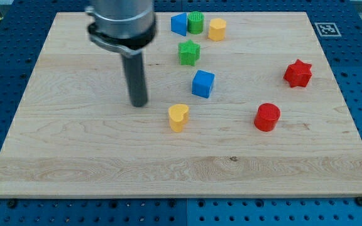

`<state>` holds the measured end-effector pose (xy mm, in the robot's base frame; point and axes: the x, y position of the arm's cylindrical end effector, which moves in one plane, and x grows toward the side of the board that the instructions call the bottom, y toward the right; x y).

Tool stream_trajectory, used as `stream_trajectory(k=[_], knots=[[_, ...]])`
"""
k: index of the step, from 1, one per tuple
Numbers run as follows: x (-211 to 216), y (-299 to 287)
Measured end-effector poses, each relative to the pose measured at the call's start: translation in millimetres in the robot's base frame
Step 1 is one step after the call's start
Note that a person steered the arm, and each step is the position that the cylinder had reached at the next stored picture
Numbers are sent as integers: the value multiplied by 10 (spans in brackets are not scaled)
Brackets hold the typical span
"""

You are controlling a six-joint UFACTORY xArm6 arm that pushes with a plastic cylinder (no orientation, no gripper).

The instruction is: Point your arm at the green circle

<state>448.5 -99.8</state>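
Observation:
The green circle [195, 22] is a small ribbed green cylinder at the view's top, between a blue block [179, 24] on its left and a yellow hexagon block [217, 29] on its right. My tip [139, 103] rests on the wooden board [74, 157] left of centre. It is well below and left of the green circle. A green star block [188, 53] lies between them, just below the circle. The tip touches no block.
A blue cube [202, 83] sits right of the tip. A yellow heart block [178, 117] lies to the tip's lower right. A red cylinder [267, 117] and a red star [297, 73] are at the view's right. The arm's grey body [121, 22] hangs over the upper left.

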Motion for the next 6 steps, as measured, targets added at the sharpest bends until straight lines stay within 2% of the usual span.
stream_trajectory(k=[1,3,4,5,6], knots=[[-561,-181],[-2132,-91],[-2479,513],[-2496,1407],[-2493,1686]])
